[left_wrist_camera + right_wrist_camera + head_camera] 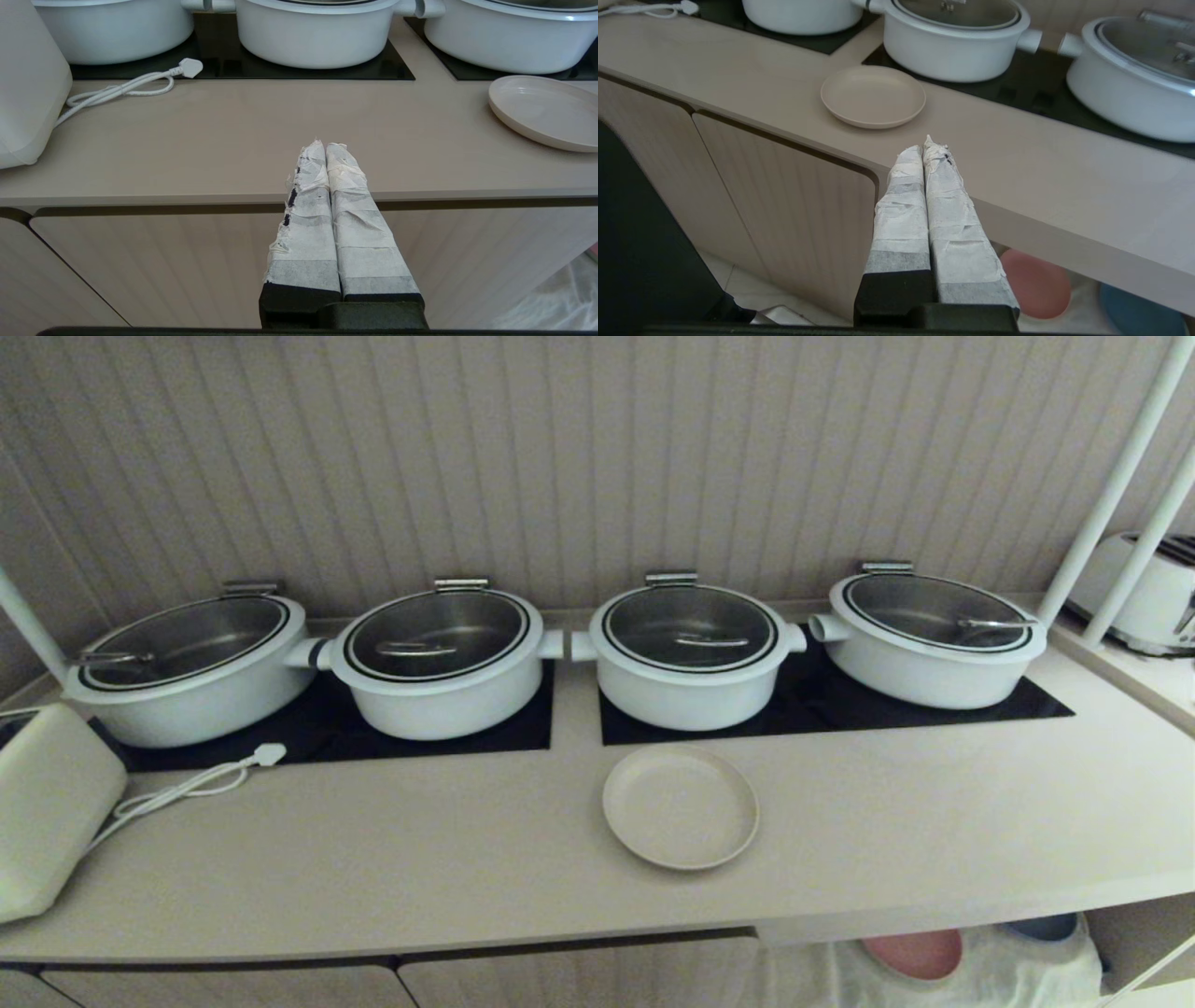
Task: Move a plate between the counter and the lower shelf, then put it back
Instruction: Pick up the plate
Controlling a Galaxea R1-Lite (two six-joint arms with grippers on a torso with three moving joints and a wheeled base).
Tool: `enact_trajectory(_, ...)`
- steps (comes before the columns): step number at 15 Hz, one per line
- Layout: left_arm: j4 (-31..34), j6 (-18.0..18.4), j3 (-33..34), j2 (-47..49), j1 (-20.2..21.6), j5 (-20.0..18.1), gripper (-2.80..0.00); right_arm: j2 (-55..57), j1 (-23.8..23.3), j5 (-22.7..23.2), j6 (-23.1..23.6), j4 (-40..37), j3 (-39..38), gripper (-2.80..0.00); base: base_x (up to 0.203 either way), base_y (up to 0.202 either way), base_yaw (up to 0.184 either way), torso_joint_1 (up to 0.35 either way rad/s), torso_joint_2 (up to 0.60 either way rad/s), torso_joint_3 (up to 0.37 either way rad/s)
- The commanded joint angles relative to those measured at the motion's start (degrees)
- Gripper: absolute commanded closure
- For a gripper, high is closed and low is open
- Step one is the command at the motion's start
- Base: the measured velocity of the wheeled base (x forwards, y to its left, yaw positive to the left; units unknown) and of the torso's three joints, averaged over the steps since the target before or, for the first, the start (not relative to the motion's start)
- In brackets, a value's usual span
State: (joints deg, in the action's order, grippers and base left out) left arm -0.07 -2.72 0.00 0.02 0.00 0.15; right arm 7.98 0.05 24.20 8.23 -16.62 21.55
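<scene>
Right gripper: taped fingers pressed together, empty, tips at counter's front edge in right wrist view, short of beige plate. Left gripper: fingers pressed together, empty, low centre of left wrist view, before counter. Neither arm in head view. Plate flat on counter, centre of head frame, just in front of third white pot. Lower shelf at lower right, white cloth, pink plate and blue plate on it. Plug and cable at left.
</scene>
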Motion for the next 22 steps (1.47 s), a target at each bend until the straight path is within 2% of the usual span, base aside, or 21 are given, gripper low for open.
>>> enact_trajectory(1, 0.0, 0.0, 0.0, 0.0, 0.0, 0.0, 0.00, 7.4, 0.0, 0.2, 0.0, 1.3, 0.3, 0.00, 0.000, 0.000, 0.000, 0.000, 0.00, 0.000)
enact_trajectory(5, 0.0, 0.0, 0.0, 0.0, 0.0, 0.0, 0.00, 17.8, 0.0, 0.5, 0.0, 2.1, 2.8, 0.00, 0.000, 0.000, 0.000, 0.000, 0.00, 0.000)
enact_trajectory(9, 0.0, 0.0, 0.0, 0.0, 0.0, 0.0, 0.00, 32.0, 0.0, 0.8, 0.0, 2.1, 8.7, 0.00, 0.000, 0.000, 0.000, 0.000, 0.00, 0.000)
enact_trajectory(12, 0.0, 0.0, 0.0, 0.0, 0.0, 0.0, 0.00, 42.5, 0.2, 4.2, 0.0, 1.3, 13.4, 0.00, 0.000, 0.000, 0.000, 0.000, 0.00, 0.000)
enact_trajectory(16, 0.0, 0.0, 0.0, 0.0, 0.0, 0.0, 0.00, 56.3, 4.3, 6.1, -0.2, -2.8, 18.4, 0.00, 0.000, 0.000, 0.000, 0.000, 0.00, 0.000)
enact_trajectory(18, 0.0, 0.0, 0.0, 0.0, 0.0, 0.0, 0.00, 63.3, 6.1, 4.9, -0.2, -6.0, 21.3, 0.00, 0.000, 0.000, 0.000, 0.000, 0.00, 0.000)
enact_trajectory(20, 0.0, 0.0, 0.0, 0.0, 0.0, 0.0, 0.00, 70.4, 8.6, 1.7, -0.9, -8.4, 24.5, 0.00, 0.000, 0.000, 0.000, 0.000, 0.00, 0.000)
enact_trajectory(22, 0.0, 0.0, 0.0, 0.0, 0.0, 0.0, 0.00, 77.5, 12.0, -1.4, -4.3, -9.2, 28.6, 0.00, 0.000, 0.000, 0.000, 0.000, 0.00, 0.000)
